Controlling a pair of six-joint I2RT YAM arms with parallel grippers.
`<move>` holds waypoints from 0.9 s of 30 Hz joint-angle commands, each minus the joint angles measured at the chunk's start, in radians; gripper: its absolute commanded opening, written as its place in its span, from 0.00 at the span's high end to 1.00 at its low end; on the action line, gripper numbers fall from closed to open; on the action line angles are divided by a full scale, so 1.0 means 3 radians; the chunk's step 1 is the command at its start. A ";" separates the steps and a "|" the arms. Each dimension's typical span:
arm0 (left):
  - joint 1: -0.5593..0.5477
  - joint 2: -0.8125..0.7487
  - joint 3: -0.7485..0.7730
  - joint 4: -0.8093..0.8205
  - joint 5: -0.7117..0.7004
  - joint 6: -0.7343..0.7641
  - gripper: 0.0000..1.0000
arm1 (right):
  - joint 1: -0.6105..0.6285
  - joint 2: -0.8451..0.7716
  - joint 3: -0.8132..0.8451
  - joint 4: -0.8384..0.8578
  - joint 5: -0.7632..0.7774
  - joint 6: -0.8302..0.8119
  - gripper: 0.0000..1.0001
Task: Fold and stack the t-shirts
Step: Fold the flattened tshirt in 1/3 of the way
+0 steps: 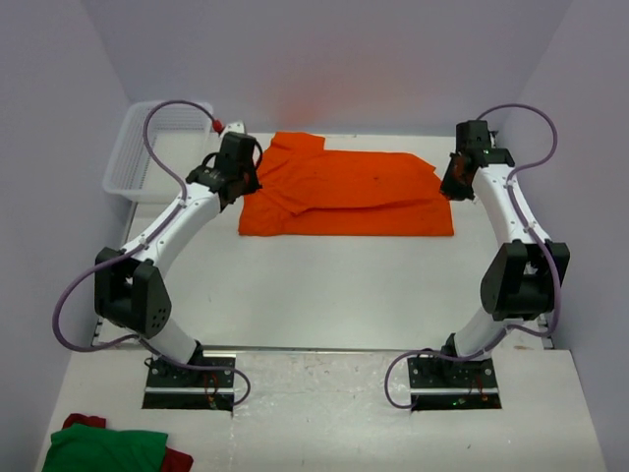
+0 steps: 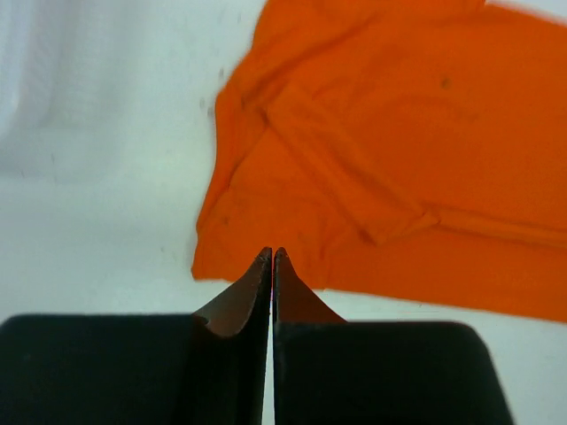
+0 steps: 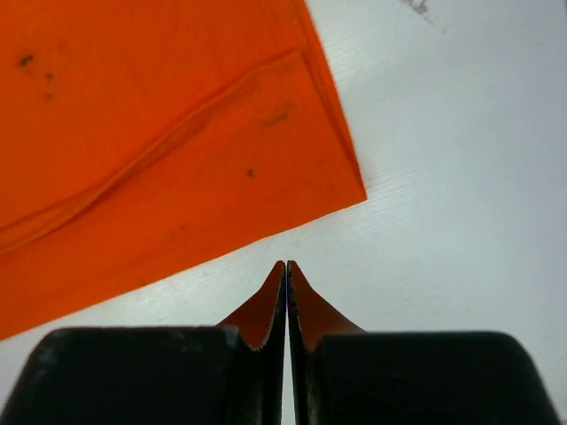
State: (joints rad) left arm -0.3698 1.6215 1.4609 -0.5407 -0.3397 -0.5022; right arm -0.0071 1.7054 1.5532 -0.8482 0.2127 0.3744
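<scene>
Presently the left gripper (image 2: 272, 257) and right gripper (image 3: 285, 266) are being held clenched, empty, at either end of the orange t-shirt (image 1: 344, 192) lying far across the table (image 1: 324, 285), so cloth risks being shoved rather than caught.

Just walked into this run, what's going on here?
Two arms flank an orange t-shirt, which lies partly folded at the far middle of the table. The left gripper is at the shirt's left edge, and the right gripper is just off its right corner. Both are shut, and neither appears to hold fabric. A white basket stands at the far left.
</scene>
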 commanded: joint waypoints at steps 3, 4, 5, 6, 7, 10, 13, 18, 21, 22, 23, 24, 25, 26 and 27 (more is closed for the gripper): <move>-0.0020 -0.0036 -0.0630 0.0034 0.0365 -0.0198 1.00 | 0.0074 0.0001 -0.0100 0.0097 -0.0366 0.0020 1.00; -0.0020 0.0015 -0.0646 0.0003 0.0365 -0.0182 1.00 | 0.0140 0.0011 -0.0115 0.0107 -0.0392 0.0025 1.00; -0.0020 0.0040 -0.0666 -0.0033 0.0360 -0.0152 1.00 | 0.0171 0.0001 -0.0176 0.0163 -0.0432 0.0025 1.00; -0.0020 0.0071 -0.0677 -0.0043 0.0279 -0.0151 1.00 | 0.0217 -0.0004 -0.0207 0.0189 -0.0413 0.0050 1.00; -0.0020 0.0137 -0.0672 -0.0059 0.0243 -0.0141 1.00 | 0.0289 -0.0004 -0.0227 0.0224 -0.0407 0.0061 1.00; -0.0010 0.0255 -0.0646 -0.0069 0.0191 -0.0146 1.00 | 0.0458 0.0078 -0.0228 0.0230 -0.0367 0.0066 1.00; -0.0005 0.0362 -0.0621 -0.0038 0.0192 -0.0141 1.00 | 0.0535 0.0195 -0.0217 0.0240 -0.0381 0.0061 1.00; 0.0031 0.0567 -0.0534 -0.0018 0.0283 -0.0105 1.00 | 0.0555 0.0451 -0.0171 0.0255 -0.0397 0.0051 1.00; 0.0077 0.0725 -0.0513 0.0013 0.0299 -0.0110 1.00 | 0.0560 0.0589 -0.0095 0.0225 -0.0417 0.0030 1.00; 0.0092 0.0822 -0.0478 -0.0007 0.0309 -0.0110 1.00 | 0.0560 0.0625 -0.0059 0.0215 -0.0428 0.0025 1.00; 0.0108 0.0859 -0.0467 -0.0003 0.0319 -0.0110 1.00 | 0.0571 0.0686 -0.0044 0.0220 -0.0453 -0.0005 1.00; 0.0118 0.0889 -0.0457 0.0008 0.0329 -0.0105 1.00 | 0.0576 0.0717 -0.0028 0.0225 -0.0468 0.0000 1.00; 0.0133 0.0940 -0.0437 0.0008 0.0335 -0.0116 1.00 | 0.0581 0.0748 -0.0013 0.0240 -0.0489 0.0000 1.00; 0.0149 0.0951 -0.0436 0.0023 0.0340 -0.0121 1.00 | 0.0586 0.0773 0.0002 0.0250 -0.0519 0.0000 1.00; 0.0149 0.0971 -0.0436 0.0033 0.0345 -0.0121 1.00 | 0.0591 0.0834 0.0018 0.0260 -0.0550 -0.0005 1.00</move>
State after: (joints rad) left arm -0.3405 1.9060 1.2903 -0.5587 -0.2497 -0.5354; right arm 0.1635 1.9377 1.5078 -0.7891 0.0822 0.3801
